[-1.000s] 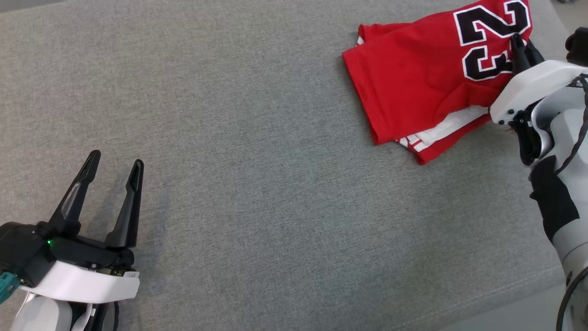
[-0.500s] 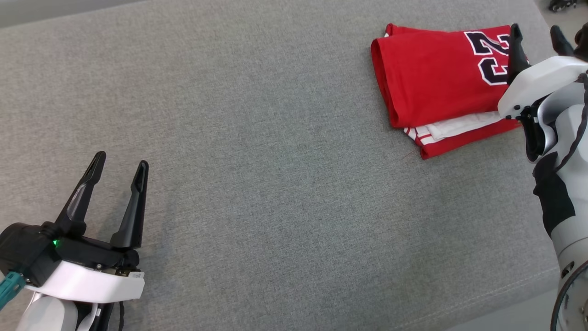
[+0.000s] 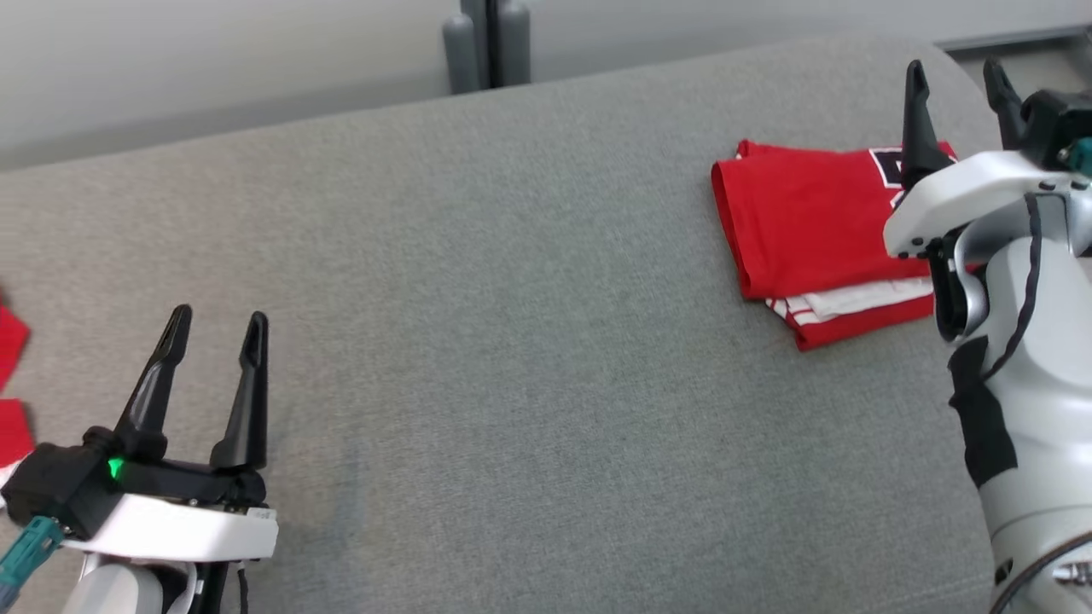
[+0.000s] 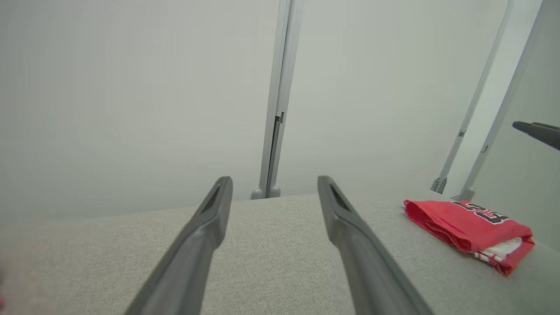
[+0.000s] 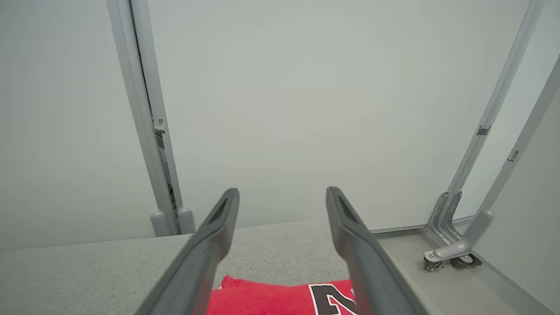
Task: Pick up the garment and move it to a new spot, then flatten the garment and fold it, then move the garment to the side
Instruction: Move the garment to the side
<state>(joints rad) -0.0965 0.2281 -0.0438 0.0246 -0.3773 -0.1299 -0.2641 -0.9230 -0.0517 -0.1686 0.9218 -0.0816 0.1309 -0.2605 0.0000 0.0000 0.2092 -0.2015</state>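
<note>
right claw (image 3: 954,66) hangs spread above the folded garment (image 3: 802,226).

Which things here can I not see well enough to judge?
- The number on the folded red garment: the right gripper and its wrist cover most of it in the head view; the bottom edge cuts it in the right wrist view.
- The red cloth at the head view's left edge: cut off, so what it is is unclear.
</note>
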